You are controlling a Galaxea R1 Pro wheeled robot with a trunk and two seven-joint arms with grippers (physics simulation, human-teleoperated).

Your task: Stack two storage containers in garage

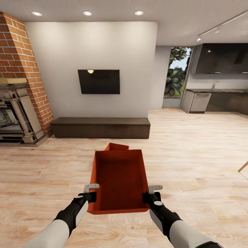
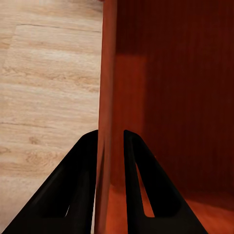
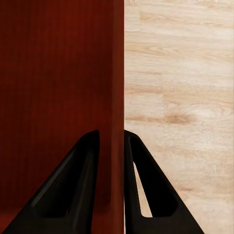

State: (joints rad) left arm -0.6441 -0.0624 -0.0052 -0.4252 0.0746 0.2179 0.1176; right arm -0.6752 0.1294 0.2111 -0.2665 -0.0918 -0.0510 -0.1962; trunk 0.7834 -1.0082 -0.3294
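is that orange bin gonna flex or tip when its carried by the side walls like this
Probably light: the storage container looks empty. Its thin walls may flex where the left end effector and right end effector each pinch one. Held on both sides, it seems unlikely to tip.

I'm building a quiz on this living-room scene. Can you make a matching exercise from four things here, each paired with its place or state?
Things:
1. held storage container
2. second storage container
3. TV
4. bench

Places or states:
A. on the white wall
B. on the wood floor below the TV
C. gripped on both side walls
D. partly hidden behind the held one

Pairs: 1-C, 2-D, 3-A, 4-B
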